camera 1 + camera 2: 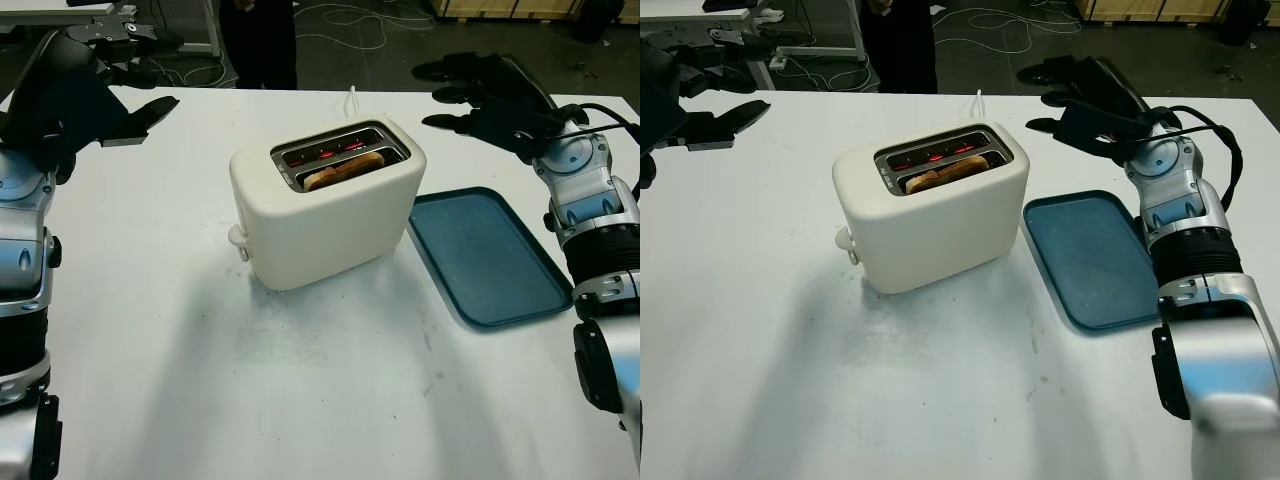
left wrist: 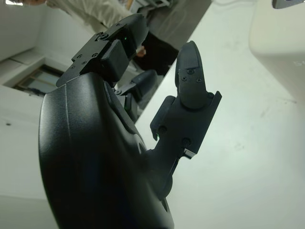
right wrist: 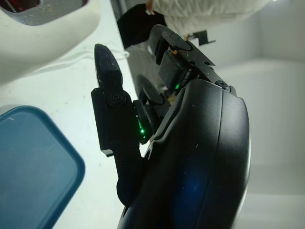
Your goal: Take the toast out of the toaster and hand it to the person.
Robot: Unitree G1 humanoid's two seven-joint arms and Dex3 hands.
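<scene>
Toast, likely light and crumbly, wants pinching by its top edge; both hands, at ten and two o'clock, hang open.

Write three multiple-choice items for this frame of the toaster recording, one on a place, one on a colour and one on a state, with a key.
1. Where is the slice of browned toast?
A. On the tray
B. In the nearer slot of the cream plastic two-slot toaster
C. In a robot hand

2. What colour is the flat rectangular plastic tray beside the toaster?
A. Red
B. Yellow
C. Dark teal blue

3. What state are the robot's black three-finger hands in?
A. Both open, holding nothing
B. The left grips the toast
C. The right grips the tray

Key: 1 B, the toast sits inside the slot nearer the robot. 2 C, the tray is teal blue against the white table. 3 A, the left hand and the right hand hover apart from the toaster, holding nothing.
</scene>
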